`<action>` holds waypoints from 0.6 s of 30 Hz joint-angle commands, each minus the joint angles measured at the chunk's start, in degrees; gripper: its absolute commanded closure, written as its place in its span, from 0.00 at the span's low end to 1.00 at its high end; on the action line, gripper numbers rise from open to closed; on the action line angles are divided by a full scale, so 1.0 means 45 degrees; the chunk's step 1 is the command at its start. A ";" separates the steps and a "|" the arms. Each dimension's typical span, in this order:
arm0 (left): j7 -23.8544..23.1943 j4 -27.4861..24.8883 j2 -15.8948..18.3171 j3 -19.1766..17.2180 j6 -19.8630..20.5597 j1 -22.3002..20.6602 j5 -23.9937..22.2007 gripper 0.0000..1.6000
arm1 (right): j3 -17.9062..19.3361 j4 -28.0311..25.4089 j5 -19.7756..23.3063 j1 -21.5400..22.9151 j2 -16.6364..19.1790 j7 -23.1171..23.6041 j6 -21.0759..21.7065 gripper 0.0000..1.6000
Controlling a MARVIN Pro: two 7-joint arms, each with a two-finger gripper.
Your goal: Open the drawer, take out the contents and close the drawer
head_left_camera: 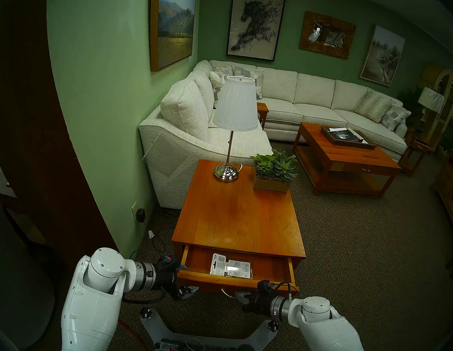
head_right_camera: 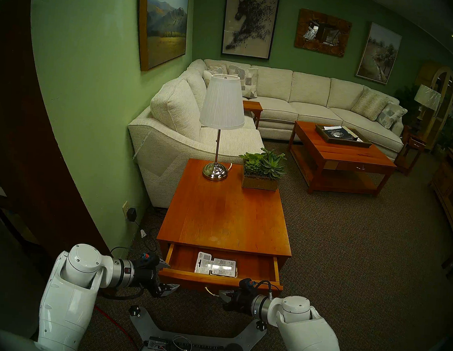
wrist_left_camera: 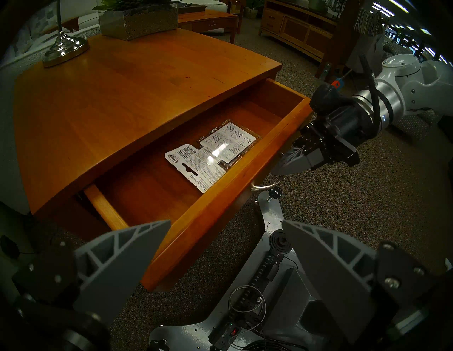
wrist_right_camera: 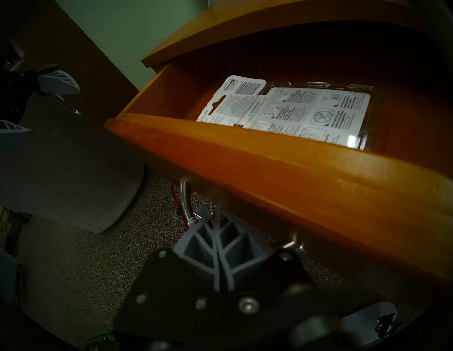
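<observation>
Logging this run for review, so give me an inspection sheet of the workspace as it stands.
Surface: side table, front bare.
Job's things: drawer pulled open; blister pack flat inside.
Clutter: lamp and succulent planter at the table's far end.
Grippers: right gripper shut at the drawer's handle; left gripper open, empty, by the drawer's left corner.
Cables: cords on carpet by the wall outlet.
Surroundings: sofa, coffee table.
</observation>
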 commanded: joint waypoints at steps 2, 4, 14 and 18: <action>-0.0002 -0.0230 -0.0032 0.0029 -0.0023 -0.0236 -0.0048 0.00 | -0.0754 0.1431 -0.0094 -0.1434 0.0694 0.0002 0.0655 1.00; -0.0004 -0.0232 -0.0037 0.0027 -0.0031 -0.0239 -0.0046 0.00 | -0.0813 0.1403 0.0081 -0.1402 0.0801 0.0075 0.0598 1.00; -0.0015 -0.0247 -0.0058 0.0014 -0.0063 -0.0252 -0.0035 0.00 | -0.0770 0.0329 0.0857 -0.1721 0.1655 0.0339 0.0086 1.00; -0.0019 -0.0246 -0.0065 0.0009 -0.0075 -0.0254 -0.0030 0.00 | -0.0735 -0.0391 0.1081 -0.2019 0.1965 0.0421 -0.0134 1.00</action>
